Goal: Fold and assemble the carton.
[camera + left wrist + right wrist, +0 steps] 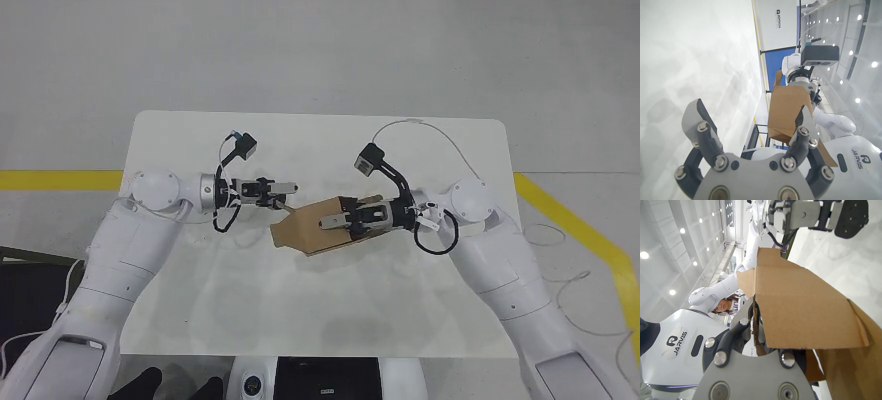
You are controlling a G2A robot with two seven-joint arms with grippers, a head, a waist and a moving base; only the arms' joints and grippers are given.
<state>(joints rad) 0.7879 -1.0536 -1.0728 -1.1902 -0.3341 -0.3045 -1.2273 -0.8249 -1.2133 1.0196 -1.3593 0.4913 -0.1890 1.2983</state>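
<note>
The right gripper (pixel 757 326) clamps the carton (pixel 800 306) by an edge; the left gripper (pixel 848 220) hangs beyond, over the table (pixel 838 262).

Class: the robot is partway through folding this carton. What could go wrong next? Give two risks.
1. Only the right gripper holds the carton, at one end; a push from the open left gripper might twist it or slip it loose.
2. A left finger sits close to the carton's edge; it could catch the loose flap and crease it off its fold line.
</note>
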